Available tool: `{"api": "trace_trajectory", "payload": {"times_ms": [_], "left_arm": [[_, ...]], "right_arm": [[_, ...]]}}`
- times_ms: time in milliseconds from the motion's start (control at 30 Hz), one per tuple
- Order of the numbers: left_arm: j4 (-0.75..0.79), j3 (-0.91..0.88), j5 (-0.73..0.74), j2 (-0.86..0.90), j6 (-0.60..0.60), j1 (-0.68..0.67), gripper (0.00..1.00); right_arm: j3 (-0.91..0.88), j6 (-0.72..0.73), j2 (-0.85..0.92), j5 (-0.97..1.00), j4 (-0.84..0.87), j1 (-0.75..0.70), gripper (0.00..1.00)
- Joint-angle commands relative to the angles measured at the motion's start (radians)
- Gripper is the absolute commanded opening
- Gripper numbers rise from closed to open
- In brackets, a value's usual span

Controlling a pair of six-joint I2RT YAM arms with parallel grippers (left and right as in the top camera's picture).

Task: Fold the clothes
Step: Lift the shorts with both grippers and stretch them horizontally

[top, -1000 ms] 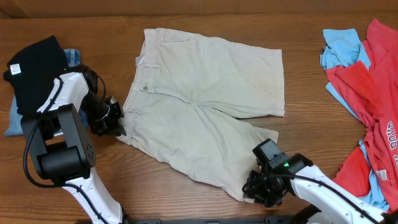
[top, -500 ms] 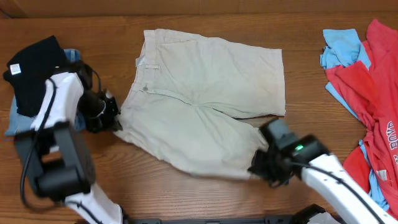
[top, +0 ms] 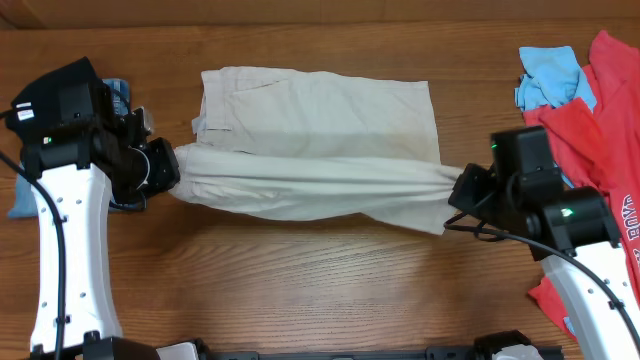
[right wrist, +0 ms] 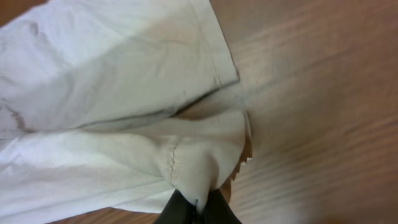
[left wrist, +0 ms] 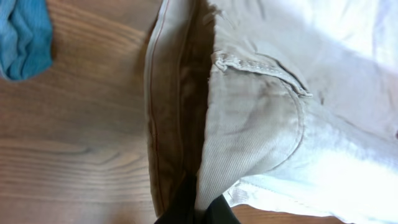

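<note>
From above, the pale khaki trousers (top: pixel 320 125) lie across the middle of the wooden tabletop (top: pixel 300 290), waistband to the left and leg ends to the right. The far half lies flat, while the near half is lifted and drawn into a taut, bunched band between the two arms. The left claw (top: pixel 165 168) is closed tight on the waistband end of that band, and the right claw (top: pixel 462 190) is clamped on the gathered leg end at the other side. A heap of red clothes (top: pixel 600 120) with a light blue cloth (top: pixel 545 78) sits at the right edge, well apart from the trousers. Another blue cloth (top: pixel 118 95) shows behind the left arm. In the left wrist view, the dark fingertips (left wrist: pixel 183 208) at the bottom edge pinch a fold of the waistband, the jaws narrow with fabric between them. The brownish inside of the band opens upward beside a stitched pocket seam (left wrist: pixel 261 65), and the blue cloth lies on the bare wood at the upper left. In the right wrist view, the claw grips the corner of a leg hem at the bottom edge, again narrow with cloth pinched in it. A short seam runs down to the grip, and the rest of the leg spreads up and left over the wood.
</note>
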Motion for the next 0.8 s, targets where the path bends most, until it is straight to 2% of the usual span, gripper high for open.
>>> {"api": "trace_trajectory", "payload": {"times_ms": [0,267,467,767], "left_arm": [[0.027,0.011,-0.051,-0.018,0.0,0.006,0.04],[0.081,0.011,-0.05,-0.019,-0.046,0.006,0.04],[0.223,0.011,-0.079,-0.01,-0.103,0.006,0.04],[0.466,0.011,-0.09,0.127,-0.123,-0.013,0.05]], "right_arm": [[0.049,-0.164,-0.007,0.066,0.03,-0.034,0.04],[0.057,-0.287,0.014,0.067,0.187,-0.034,0.04],[0.057,-0.455,0.099,0.066,0.378,-0.034,0.05],[0.057,-0.461,0.339,0.068,0.645,-0.05,0.08]]}}
